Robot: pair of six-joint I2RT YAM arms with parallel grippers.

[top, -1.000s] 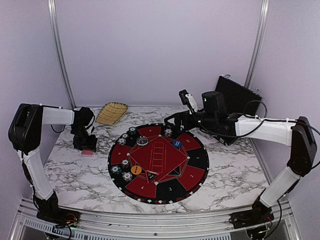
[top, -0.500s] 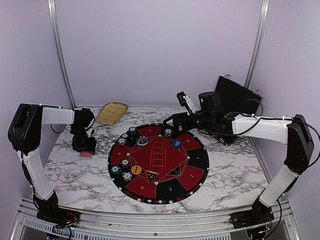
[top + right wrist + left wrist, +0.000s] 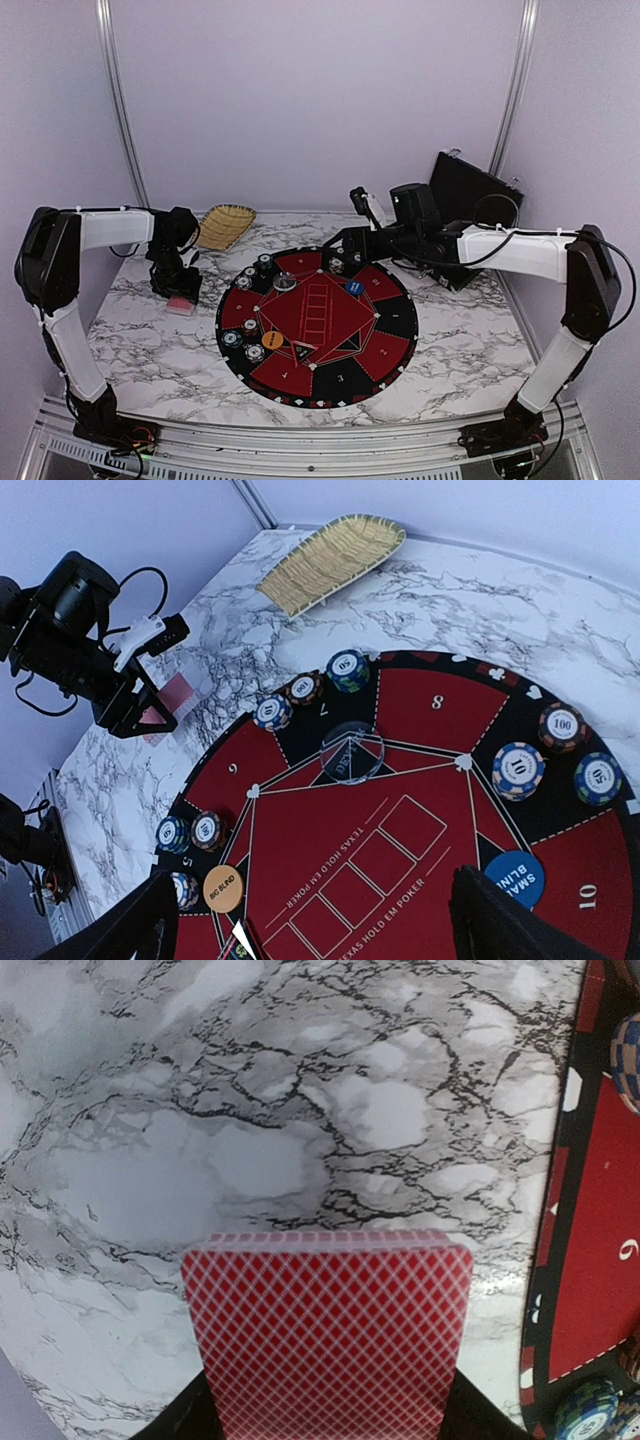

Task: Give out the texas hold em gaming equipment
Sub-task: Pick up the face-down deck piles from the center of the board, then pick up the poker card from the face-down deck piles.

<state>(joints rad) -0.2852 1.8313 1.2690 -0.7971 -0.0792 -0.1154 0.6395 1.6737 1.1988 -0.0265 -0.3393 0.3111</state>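
My left gripper (image 3: pixel 180 290) hangs low over the marble left of the mat, shut on a deck of red-backed playing cards (image 3: pixel 330 1330). The deck fills the lower part of the left wrist view, with a dark finger on each side. The deck (image 3: pixel 175 692) also appears small in the right wrist view. My right gripper (image 3: pixel 342 244) hovers over the mat's far edge; its jaws stand open around nothing (image 3: pixel 310 930). On the mat lie small chip stacks (image 3: pixel 347 667) (image 3: pixel 517 768) (image 3: pixel 207 830), a clear dealer disc (image 3: pixel 352 752), an orange disc (image 3: pixel 223 888) and a blue disc (image 3: pixel 515 878).
The round red-and-black mat (image 3: pixel 390 320) covers the middle of the marble table (image 3: pixel 150 360). A woven basket (image 3: pixel 223 225) sits at the back left. A black case (image 3: pixel 470 195) leans at the back right, behind the right arm.
The left gripper has shifted slightly right and back with the cards. The right arm has reached a little further left over the mat's far edge.
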